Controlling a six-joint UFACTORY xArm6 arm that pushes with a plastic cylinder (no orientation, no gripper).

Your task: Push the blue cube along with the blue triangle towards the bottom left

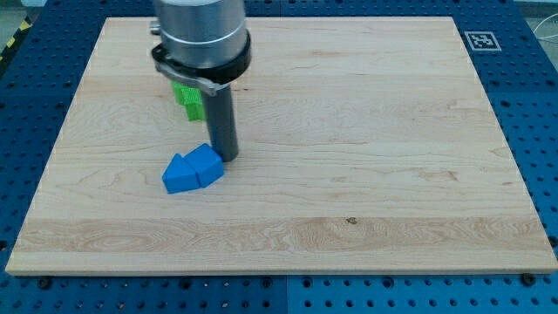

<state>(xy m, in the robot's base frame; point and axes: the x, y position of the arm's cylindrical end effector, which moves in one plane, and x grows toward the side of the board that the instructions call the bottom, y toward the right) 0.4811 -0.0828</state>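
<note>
A blue cube (207, 163) and a blue triangle (179, 174) lie touching each other on the wooden board (366, 148), left of the middle. The triangle is on the cube's lower left. My tip (228, 158) stands on the board at the cube's upper right edge, touching it or nearly so. The arm's grey body rises from the rod towards the view's top.
A green block (189, 96) lies above the blue pair, partly hidden behind the rod and arm body; its shape cannot be made out. A black-and-white marker tag (481, 40) sits at the board's top right corner. Blue perforated table surrounds the board.
</note>
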